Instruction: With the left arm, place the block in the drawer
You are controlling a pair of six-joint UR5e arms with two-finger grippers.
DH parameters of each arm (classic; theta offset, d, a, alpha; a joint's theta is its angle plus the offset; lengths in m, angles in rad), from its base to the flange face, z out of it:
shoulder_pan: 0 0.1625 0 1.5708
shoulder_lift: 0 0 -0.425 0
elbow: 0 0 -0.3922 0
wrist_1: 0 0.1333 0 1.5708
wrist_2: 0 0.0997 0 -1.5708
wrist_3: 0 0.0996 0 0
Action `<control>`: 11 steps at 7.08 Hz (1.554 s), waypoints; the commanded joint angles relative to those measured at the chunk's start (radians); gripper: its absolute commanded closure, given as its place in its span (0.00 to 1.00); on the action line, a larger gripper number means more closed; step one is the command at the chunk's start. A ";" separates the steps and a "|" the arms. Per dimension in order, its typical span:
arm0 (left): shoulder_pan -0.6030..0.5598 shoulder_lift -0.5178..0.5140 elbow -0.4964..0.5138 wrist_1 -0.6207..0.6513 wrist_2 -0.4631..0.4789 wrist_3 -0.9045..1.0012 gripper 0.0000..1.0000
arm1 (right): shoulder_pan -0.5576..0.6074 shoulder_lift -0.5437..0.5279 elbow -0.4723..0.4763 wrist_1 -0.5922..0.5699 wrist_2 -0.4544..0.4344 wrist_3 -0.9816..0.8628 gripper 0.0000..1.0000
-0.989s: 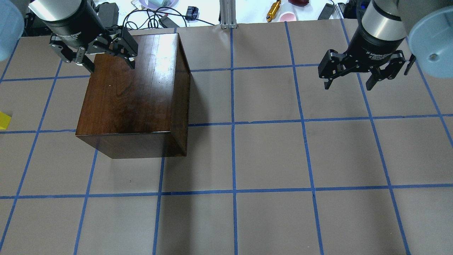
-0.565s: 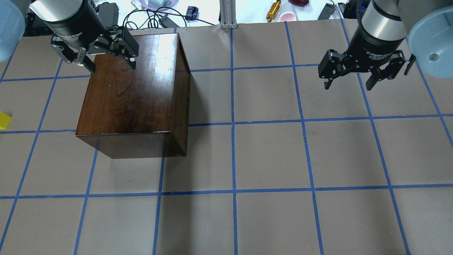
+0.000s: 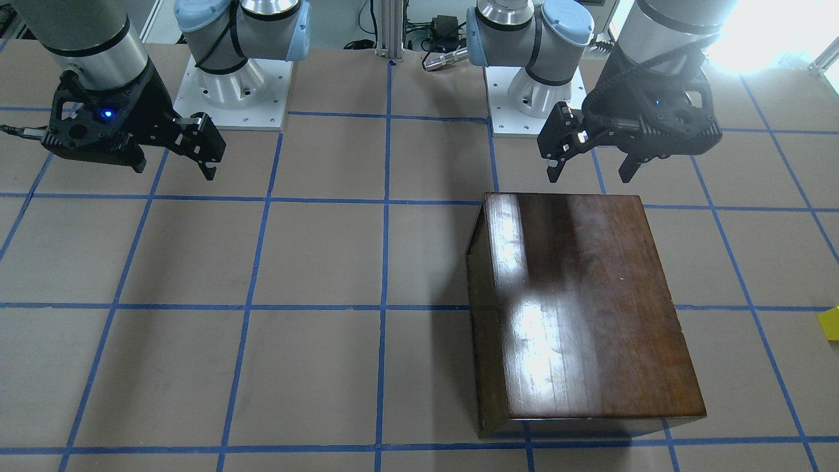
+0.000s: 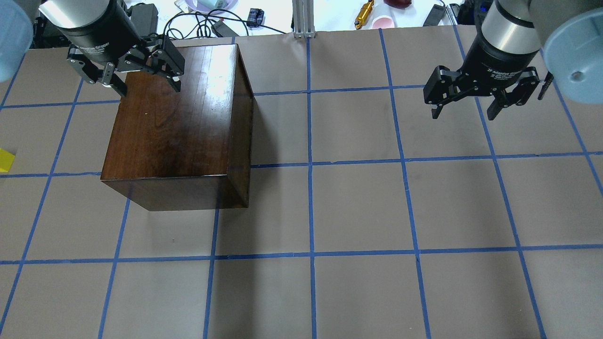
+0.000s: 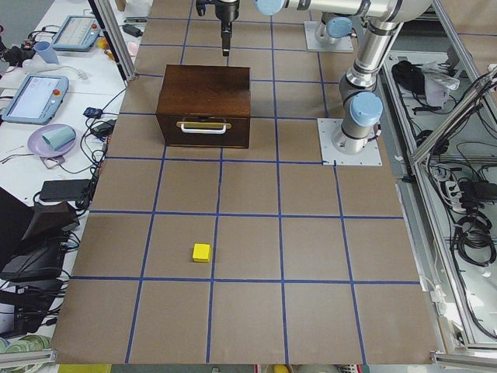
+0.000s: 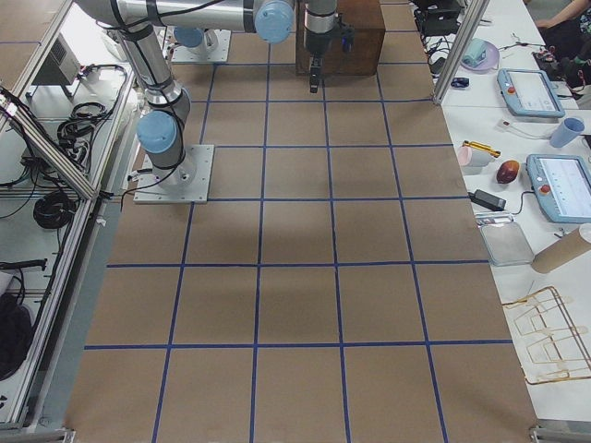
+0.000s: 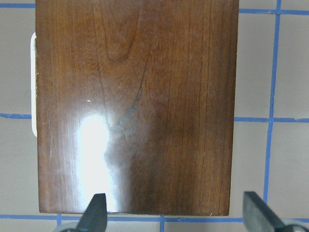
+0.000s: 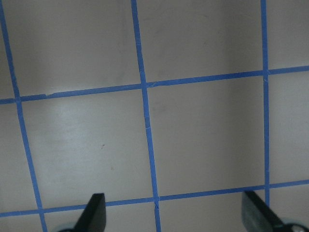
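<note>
One blue-taped brown worktop (image 4: 358, 207); my left fingers (image 4: 172, 70) hover spread, empty, over the wooden box's (image 4: 179, 132) edge, right fingers (image 4: 494, 107) likewise released.

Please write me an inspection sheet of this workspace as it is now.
Surface: brown table with blue tape grid.
Job's things: block lies on the table, apart from the cabinet; drawer shut, handle toward block.
Clutter: nothing seen on the table.
Grippers: left gripper above cabinet's robot-side edge, jaws open, empty; right gripper over bare table, jaws open, empty.
Cables: black cables on the bench beyond.
Surroundings: tablets on that bench.
</note>
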 commanded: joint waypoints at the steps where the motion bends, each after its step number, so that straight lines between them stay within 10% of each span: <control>1: -0.001 0.001 0.000 0.000 0.000 0.000 0.00 | 0.000 0.000 0.000 0.000 0.000 0.000 0.00; 7: 0.025 0.007 -0.002 -0.005 0.020 0.017 0.00 | 0.000 0.000 0.000 0.000 -0.002 0.000 0.00; 11: 0.247 -0.028 -0.005 0.003 0.001 0.200 0.00 | 0.000 0.000 0.000 0.000 0.000 0.000 0.00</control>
